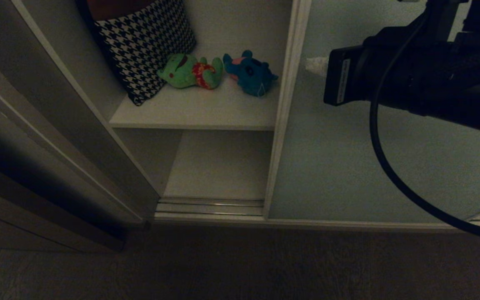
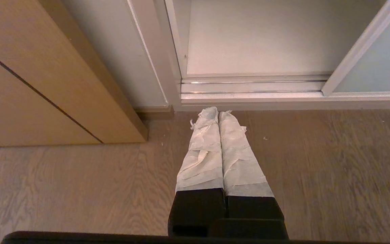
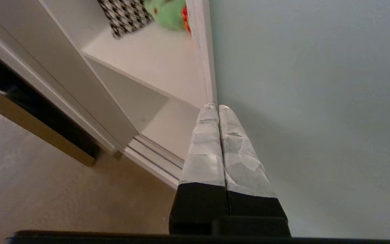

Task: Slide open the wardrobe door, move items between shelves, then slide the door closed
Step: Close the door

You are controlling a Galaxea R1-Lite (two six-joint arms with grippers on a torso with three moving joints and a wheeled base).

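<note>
The sliding wardrobe door [image 1: 348, 166] is a pale grey-green panel covering the right half, and the opening stands to its left. On the upper white shelf [image 1: 198, 110] lie a green plush with a red spot [image 1: 190, 71] and a blue plush with a pink patch [image 1: 250, 74]. A bare lower shelf [image 1: 219, 166] shows beneath. My right gripper [image 3: 217, 107] is shut and empty, its taped tips in front of the door face close to the off-white frame edge [image 3: 204, 61]; its tip [image 1: 316, 66] shows in the head view. My left gripper [image 2: 218, 113] is shut and empty, low over the floor before the track.
A black-and-white houndstooth cushion [image 1: 146, 41] leans at the shelf's back left, touching the green plush. Light wood panelling [image 1: 23, 175] juts out left of the opening. A metal floor track [image 1: 211, 207] runs along the wardrobe's base. A black cable [image 1: 386, 158] hangs from my right arm.
</note>
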